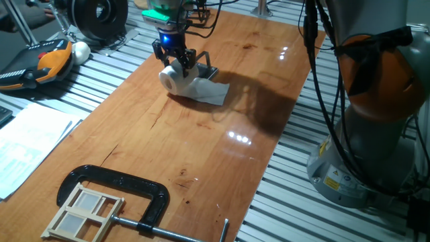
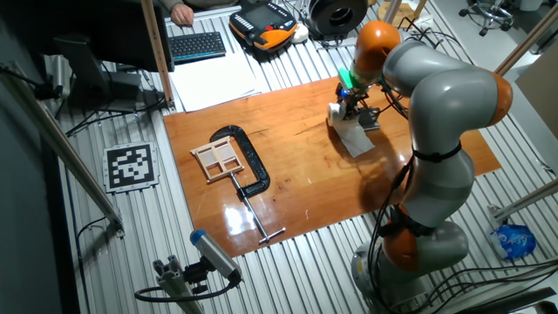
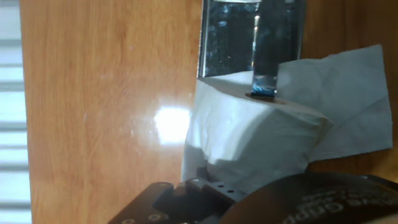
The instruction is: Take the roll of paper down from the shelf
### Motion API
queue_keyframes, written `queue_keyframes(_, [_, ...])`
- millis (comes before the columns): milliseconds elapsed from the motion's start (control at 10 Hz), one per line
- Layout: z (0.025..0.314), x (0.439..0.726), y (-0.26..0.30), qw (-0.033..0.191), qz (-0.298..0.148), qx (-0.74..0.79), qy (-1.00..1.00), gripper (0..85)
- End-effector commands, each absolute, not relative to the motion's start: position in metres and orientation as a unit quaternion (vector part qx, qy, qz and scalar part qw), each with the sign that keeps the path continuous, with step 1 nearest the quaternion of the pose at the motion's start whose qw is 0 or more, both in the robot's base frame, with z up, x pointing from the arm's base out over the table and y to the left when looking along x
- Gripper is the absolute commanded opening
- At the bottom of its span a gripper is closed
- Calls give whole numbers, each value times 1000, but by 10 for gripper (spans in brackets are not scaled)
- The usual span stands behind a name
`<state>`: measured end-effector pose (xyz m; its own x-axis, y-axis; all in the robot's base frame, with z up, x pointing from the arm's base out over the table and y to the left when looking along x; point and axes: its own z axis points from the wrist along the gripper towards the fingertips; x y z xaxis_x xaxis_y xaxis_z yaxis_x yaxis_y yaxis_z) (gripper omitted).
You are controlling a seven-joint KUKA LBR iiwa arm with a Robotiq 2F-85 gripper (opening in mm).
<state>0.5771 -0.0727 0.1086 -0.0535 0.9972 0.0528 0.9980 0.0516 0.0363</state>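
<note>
The roll of paper (image 1: 170,80) is white and is held on its side above the wooden table, on the metal arm of the shelf (image 1: 207,68), a low dark plate with shiny edges. Its loose sheet (image 1: 212,91) trails to the right on the wood. My gripper (image 1: 180,65) stands right over the roll with a finger on each curved side. In the hand view the roll (image 3: 249,134) sits on the metal arm, which goes into its far end, with the shelf (image 3: 233,34) behind it. In the other fixed view the gripper (image 2: 350,105) covers part of the roll (image 2: 336,112).
A big black C-clamp (image 1: 127,188) holds a small wooden frame (image 1: 84,212) at the table's near left end. Printed sheets (image 1: 27,144), a white ball (image 1: 80,50), an orange-black handset (image 1: 40,64) and a black spool (image 1: 101,17) lie off the board at left. The robot's base (image 1: 376,101) stands at right.
</note>
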Motion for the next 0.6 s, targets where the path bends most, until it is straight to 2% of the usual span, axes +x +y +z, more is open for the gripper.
queue_keyframes(0, [109,577,-73,5,-34,-678,-735,0])
queue_keyframes(500, [109,572,-54,3,-39,-693,-720,0])
